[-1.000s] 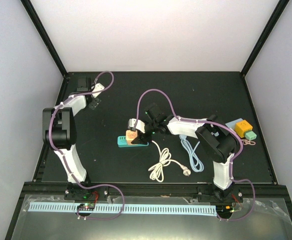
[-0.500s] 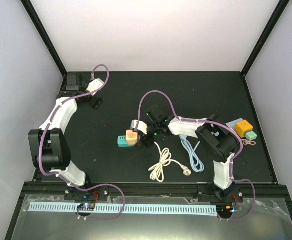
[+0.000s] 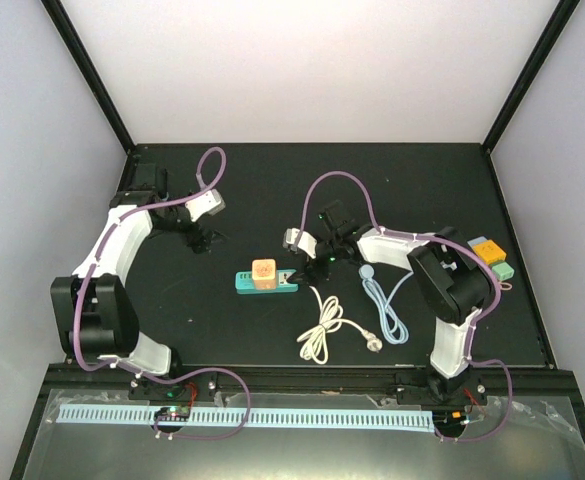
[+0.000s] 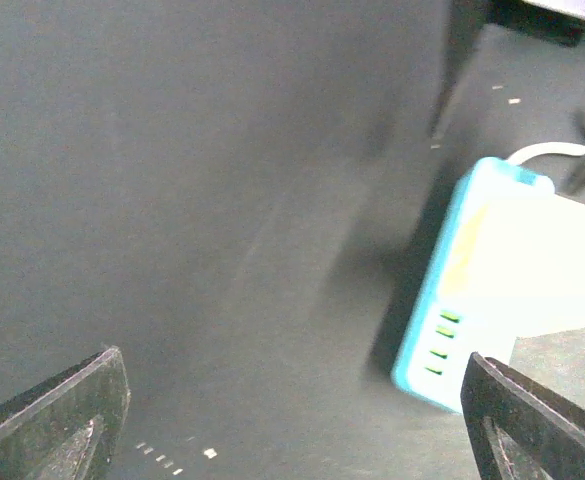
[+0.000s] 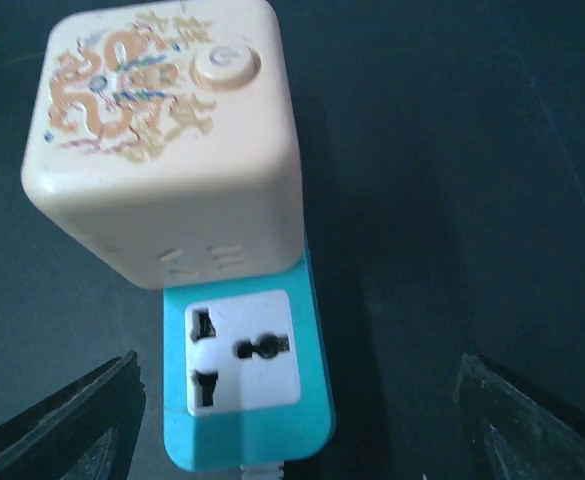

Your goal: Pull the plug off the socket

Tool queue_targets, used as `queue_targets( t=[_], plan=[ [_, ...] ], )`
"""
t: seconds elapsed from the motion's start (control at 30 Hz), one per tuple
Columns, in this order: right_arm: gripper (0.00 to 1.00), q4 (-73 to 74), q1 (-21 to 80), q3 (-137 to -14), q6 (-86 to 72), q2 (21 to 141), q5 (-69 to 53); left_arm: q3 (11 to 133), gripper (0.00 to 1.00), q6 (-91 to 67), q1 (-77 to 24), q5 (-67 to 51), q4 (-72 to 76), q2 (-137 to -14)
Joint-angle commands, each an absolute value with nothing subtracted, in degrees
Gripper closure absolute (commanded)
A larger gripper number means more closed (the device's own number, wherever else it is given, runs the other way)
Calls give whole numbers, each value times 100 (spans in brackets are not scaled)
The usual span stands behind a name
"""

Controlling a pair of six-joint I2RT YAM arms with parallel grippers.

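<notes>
A teal power strip (image 3: 281,287) lies on the black table, with a cream cube plug (image 3: 263,271) seated in it. In the right wrist view the cube (image 5: 167,130), printed with a dragon, stands on the strip (image 5: 247,440) beside an empty socket face. My right gripper (image 3: 307,264) is open just right of the strip's end, touching nothing; in its own view the gripper (image 5: 297,440) shows wide-set fingertips (image 5: 72,425). My left gripper (image 3: 200,238) is open and empty, left of and behind the strip. Its view shows the strip (image 4: 427,335) and the glare-washed plug (image 4: 532,265).
A coiled white cable (image 3: 322,328) runs from the strip toward the front. A light blue cable (image 3: 384,305) lies right of it. Coloured blocks (image 3: 487,255) sit near the table's right edge. The purple hose of each arm arcs above the table.
My right gripper has drawn back to the right, off the plug and strip, and is empty. My left arm has swung from the back left corner toward the strip.
</notes>
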State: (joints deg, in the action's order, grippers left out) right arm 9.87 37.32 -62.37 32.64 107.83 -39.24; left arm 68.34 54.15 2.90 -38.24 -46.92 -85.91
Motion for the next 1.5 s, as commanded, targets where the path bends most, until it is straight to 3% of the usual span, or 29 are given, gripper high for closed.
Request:
queue_targets(
  t=[0.0,0.63,1.03,1.37,1.47],
  plan=[
    [13,1102,3694,-6170,3621,10643,-4216,6668,8,6355,147,-4867,-5432,-8456],
    [17,1124,3883,-6348,3733,11249,-4065,5694,11,6205,-1142,-4330,-4529,-8403],
    [32,985,3953,-6328,3674,11420,-4034,5442,10,5960,-1687,-3935,-3879,-8637],
    [46,861,3962,-6199,3724,11470,-4048,5458,27,6049,-1860,-3819,-3984,-8841],
    [51,829,3961,-6178,3718,11475,-4045,5480,38,6056,-1885,-3754,-4060,-8859]
  ],
)
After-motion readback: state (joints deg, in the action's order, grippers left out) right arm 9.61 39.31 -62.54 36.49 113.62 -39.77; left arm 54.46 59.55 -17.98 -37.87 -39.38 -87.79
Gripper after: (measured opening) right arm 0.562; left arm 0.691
